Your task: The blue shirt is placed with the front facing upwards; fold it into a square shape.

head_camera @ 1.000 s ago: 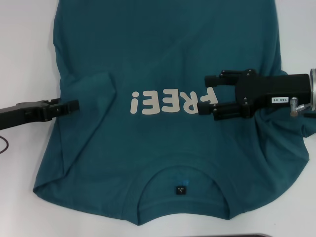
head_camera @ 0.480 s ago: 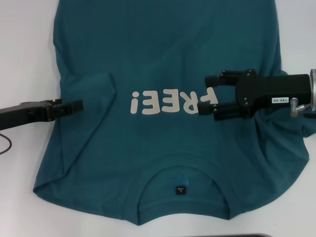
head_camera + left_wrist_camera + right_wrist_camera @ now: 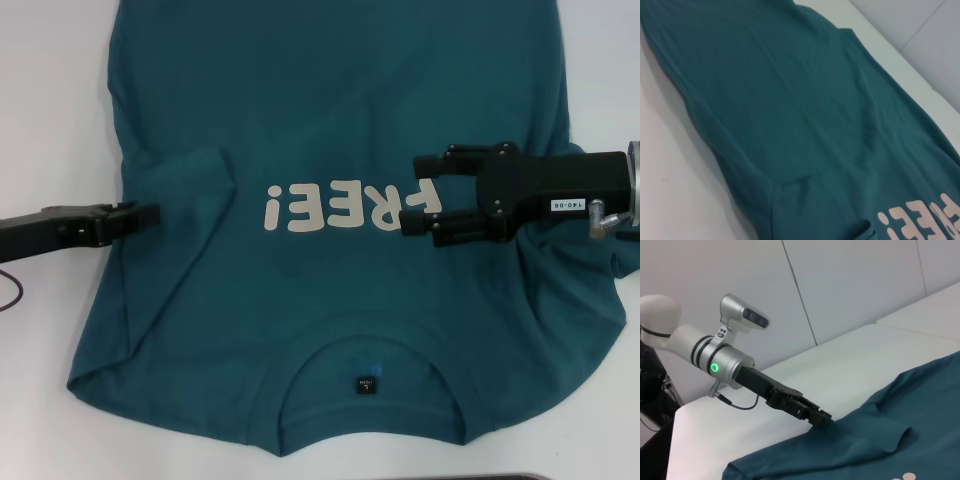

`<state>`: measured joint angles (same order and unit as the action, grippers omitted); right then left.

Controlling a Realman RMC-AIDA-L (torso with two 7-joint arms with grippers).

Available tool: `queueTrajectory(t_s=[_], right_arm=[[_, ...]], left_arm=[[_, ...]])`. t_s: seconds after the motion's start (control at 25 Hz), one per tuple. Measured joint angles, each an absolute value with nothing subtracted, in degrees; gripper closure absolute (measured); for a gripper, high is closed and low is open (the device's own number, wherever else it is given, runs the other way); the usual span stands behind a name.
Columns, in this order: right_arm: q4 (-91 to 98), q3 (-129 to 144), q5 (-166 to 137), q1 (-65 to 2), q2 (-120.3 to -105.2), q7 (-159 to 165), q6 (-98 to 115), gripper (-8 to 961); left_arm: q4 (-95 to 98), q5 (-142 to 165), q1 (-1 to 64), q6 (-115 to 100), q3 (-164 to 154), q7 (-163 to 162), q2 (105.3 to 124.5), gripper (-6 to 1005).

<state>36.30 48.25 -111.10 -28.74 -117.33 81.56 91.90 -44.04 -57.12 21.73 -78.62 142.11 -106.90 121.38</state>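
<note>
Teal shirt spread across a white table, seen from the left wrist.

The blue shirt [image 3: 805, 110] fills most of the view, lying flat with soft creases running along its length and one short raised fold near a side edge. Part of the pale pinkish-white lettering [image 3: 920, 220] shows at one corner, cut off by the picture's edge. The white table [image 3: 675, 180] is bare along one side of the cloth and shows again beyond the far side, where a thin dark seam crosses the wall panels behind it.
</note>
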Motion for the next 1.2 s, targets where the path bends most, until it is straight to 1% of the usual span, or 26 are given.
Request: queueTrajectory(t_s=[0.24, 0.44, 0.64, 0.88, 0.96, 1.2], right_arm=[[36.4, 48.3, -111.1, -28.7, -117.33, 81.6, 91.9, 38], [36.4, 48.2, -111.1, -28.7, -117.33, 81.5, 91.9, 38], [36.4, 48.2, -111.1, -28.7, -117.36, 81.5, 91.9, 38], [36.4, 48.2, -111.1, -28.7, -117.41, 81.3, 91.6, 38], [36.4, 48.2, -111.1, -28.7, -117.42, 81.2, 91.6, 39], [36.4, 48.2, -111.1, -28.7, -117.42, 81.1, 91.5, 39]], left_arm=[[-44.0, -56.9, 21.9, -78.5, 142.0, -106.9, 121.37, 708], [-44.0, -56.9, 22.0, -78.6, 142.0, -107.0, 121.44, 944], [-44.0, -57.5, 22.5, -81.5, 142.4, -107.1, 121.75, 990], [-43.7, -57.6, 23.4, -82.7, 142.6, -108.6, 123.49, 999], [-43.1, -57.6, 23.8, -82.8, 142.5, -108.8, 123.79, 998], [-39.4, -57.6, 25.2, -84.9, 142.1, -109.0, 123.81, 999]])
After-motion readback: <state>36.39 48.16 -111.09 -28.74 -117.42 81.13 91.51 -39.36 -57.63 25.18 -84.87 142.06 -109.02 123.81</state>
